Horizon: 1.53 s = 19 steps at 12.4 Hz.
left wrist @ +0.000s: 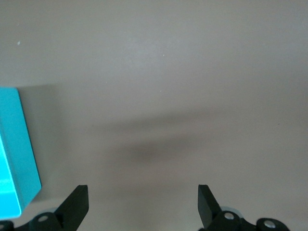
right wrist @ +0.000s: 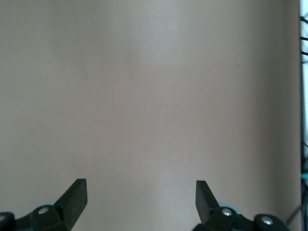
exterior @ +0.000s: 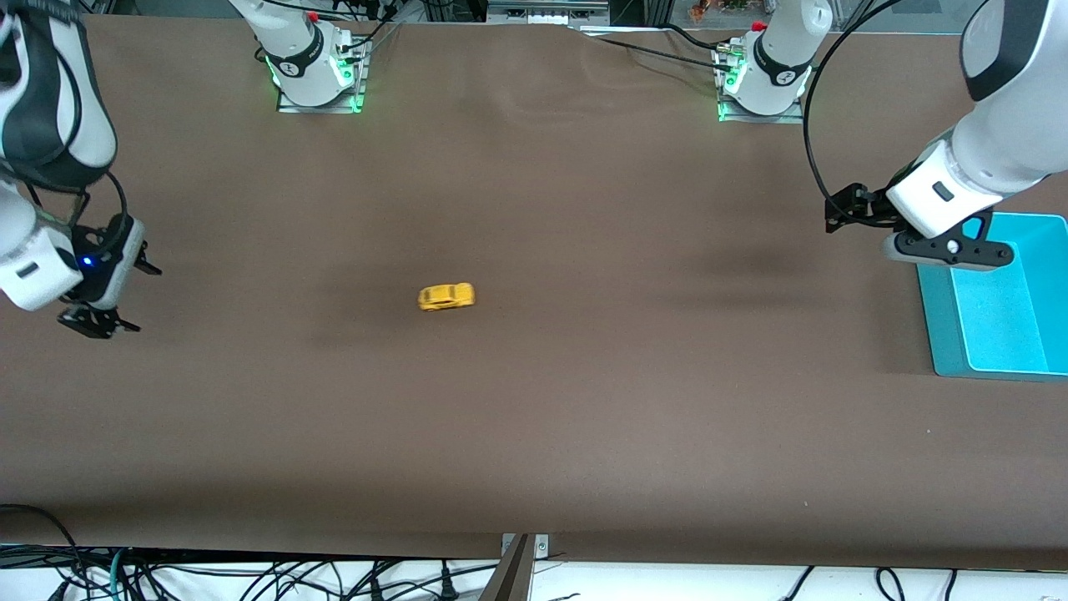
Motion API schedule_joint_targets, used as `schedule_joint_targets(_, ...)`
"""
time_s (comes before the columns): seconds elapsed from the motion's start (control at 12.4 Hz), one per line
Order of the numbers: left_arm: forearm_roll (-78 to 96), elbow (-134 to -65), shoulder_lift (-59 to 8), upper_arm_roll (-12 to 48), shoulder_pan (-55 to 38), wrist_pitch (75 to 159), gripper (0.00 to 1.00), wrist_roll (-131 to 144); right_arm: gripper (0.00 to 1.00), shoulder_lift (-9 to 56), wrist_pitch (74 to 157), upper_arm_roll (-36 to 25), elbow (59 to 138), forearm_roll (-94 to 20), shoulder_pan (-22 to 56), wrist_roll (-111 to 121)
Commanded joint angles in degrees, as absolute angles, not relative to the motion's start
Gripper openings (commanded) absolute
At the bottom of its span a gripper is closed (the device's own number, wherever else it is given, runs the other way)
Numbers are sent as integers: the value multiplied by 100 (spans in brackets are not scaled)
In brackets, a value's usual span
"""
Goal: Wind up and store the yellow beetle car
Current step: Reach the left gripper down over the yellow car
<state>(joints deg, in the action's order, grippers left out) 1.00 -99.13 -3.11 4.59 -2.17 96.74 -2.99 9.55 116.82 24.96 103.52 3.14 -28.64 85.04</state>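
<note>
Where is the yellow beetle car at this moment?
In the front view, the yellow beetle car sits alone on the brown table, near its middle, somewhat toward the right arm's end, with no gripper near it.

Both arms wear glossy white shells with black joint bands, green-lit bases, looping black cables, and black two-finger grippers, right gripper (exterior: 100,294) and left gripper (exterior: 905,229).

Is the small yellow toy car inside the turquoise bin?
No, the small yellow toy car sits on the brown table, apart from the turquoise bin.
</note>
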Motion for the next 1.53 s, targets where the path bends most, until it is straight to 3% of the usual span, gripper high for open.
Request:
schedule_joint_targets(0.0, 202, -10265, -403, 675, -229, 10063, 100, -1332, 100, 415, 11418, 2487, 10494, 334, -2655, 7798)
schedule_joint_targets(0.24, 315, -10310, -1008, 1132, -368, 10352, 100, -2361, 100, -60, 11049, 2479, 10503, 325, -2391, 6623)
schedule_joint_targets(0.48, 580, -10283, -1746, 1615, -694, 11212, 100, -2768, 100, -482, 10461, 2426, 10477, 290, -2031, 4674)
schedule_joint_targets(0.73, 528, -10257, -2432, 2144, -966, 11916, 100, -3521, 100, -519, 10116, 1813, 10415, -236, -1470, 2363)
schedule_joint_targets(1.29, 282, -10230, -3716, 2162, -1598, 14551, 100, -4650, 100, -554, 9861, 1310, 10424, -387, -993, 457)
schedule_joint_targets(1.45, 272, -10300, -3797, 2153, -1801, 14722, 100, -4597, 100, -527, 9905, 1292, 10433, -378, -1002, 492)
